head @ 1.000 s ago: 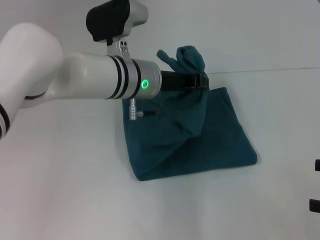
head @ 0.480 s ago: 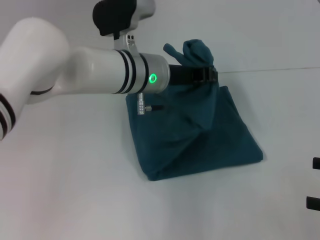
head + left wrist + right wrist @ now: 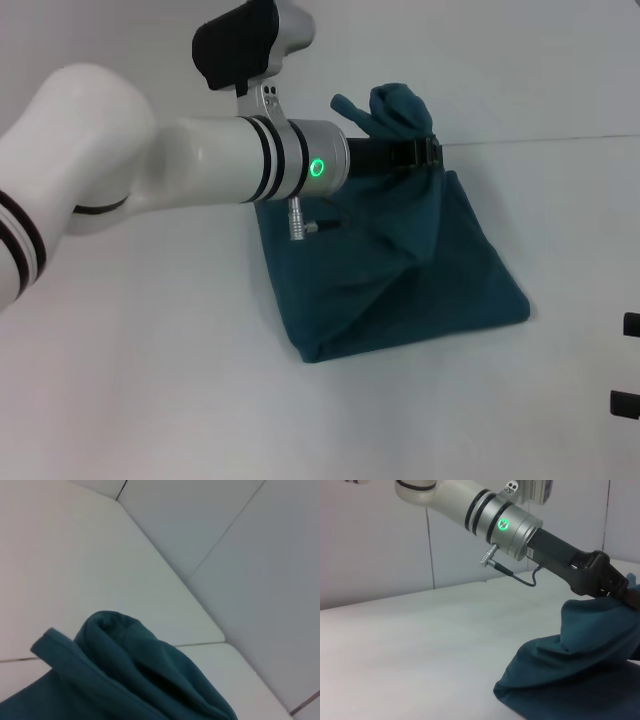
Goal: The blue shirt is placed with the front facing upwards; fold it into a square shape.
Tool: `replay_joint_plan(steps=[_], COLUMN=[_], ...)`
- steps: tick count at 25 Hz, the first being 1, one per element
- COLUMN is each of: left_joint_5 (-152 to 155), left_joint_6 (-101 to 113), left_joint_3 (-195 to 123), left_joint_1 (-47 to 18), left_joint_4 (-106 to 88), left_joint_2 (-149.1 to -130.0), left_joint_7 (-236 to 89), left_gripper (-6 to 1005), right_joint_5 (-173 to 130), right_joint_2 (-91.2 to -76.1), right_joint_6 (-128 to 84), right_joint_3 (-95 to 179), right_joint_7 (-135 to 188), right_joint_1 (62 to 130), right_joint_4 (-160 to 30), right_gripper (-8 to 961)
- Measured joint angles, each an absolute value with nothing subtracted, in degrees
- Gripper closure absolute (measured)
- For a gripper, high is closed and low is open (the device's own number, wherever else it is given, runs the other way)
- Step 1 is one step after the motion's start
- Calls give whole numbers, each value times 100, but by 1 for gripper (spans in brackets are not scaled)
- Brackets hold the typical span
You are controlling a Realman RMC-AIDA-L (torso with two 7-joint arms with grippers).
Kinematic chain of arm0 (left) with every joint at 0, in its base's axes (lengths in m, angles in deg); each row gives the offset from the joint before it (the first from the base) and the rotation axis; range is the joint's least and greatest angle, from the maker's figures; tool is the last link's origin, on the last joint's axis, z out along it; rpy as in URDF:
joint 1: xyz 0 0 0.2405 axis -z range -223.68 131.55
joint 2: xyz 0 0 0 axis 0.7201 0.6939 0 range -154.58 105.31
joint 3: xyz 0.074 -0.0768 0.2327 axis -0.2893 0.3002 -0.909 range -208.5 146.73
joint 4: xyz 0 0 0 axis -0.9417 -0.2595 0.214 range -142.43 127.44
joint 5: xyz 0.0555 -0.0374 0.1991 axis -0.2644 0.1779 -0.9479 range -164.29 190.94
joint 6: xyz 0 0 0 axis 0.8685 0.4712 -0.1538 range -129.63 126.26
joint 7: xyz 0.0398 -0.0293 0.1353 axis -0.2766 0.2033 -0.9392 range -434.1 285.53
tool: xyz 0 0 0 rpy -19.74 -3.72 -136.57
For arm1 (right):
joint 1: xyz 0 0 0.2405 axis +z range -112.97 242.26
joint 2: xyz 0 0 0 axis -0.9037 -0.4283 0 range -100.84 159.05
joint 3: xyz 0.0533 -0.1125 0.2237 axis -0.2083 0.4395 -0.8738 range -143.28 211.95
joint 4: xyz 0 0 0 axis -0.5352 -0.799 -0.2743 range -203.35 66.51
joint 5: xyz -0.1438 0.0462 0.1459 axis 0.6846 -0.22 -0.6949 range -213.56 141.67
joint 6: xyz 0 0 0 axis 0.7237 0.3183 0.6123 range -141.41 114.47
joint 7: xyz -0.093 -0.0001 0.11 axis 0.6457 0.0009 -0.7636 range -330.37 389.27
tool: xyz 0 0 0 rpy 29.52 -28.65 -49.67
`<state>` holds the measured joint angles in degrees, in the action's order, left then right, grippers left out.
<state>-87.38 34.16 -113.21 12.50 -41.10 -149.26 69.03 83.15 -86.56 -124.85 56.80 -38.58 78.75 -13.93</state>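
- One arm working: left pincer (image 3: 425,152) is pinching a bunched edge of the blue shirt (image 3: 400,270), holding it raised; a wad of cloth pokes out above the pincer.
- Shirt already reads as a roughly square folded stack on the desk (image 3: 150,380), lying below and nearer the robot than the pincer, with one taut ridge running up to the grip.
- Change over the last second: arm and gripped edge have drifted to the robot's right, and the whole stack slid that way with it.
- My read: it's dragging the stack while laying a fold. Layers could skew or open if it continues.
- Right pincer (image 3: 626,365) sits far to the right, well clear of the cloth; its fingers are open.
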Motion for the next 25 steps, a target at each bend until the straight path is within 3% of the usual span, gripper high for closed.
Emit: replay_joint_plan(steps=[15,25], left_joint_5=[-7842,-7889], left_joint_6=[3012,3039], left_joint_3=[-11770,-11476], left_joint_1=[1312,1150], left_joint_4=[-3901,-3850], left_joint_2=[-14926,-14885], left_joint_7=[6761,6061], left_gripper=[758,290], right_joint_5=[8397,8371], right_joint_2=[-8671,-8684], right_joint_6=[-12418,-11795], right_joint_3=[5681,5655], right_joint_7=[-3858,-4421], right_joint_1=[7912,8109], right_joint_4=[-1393,-1380], right_gripper=[12,12])
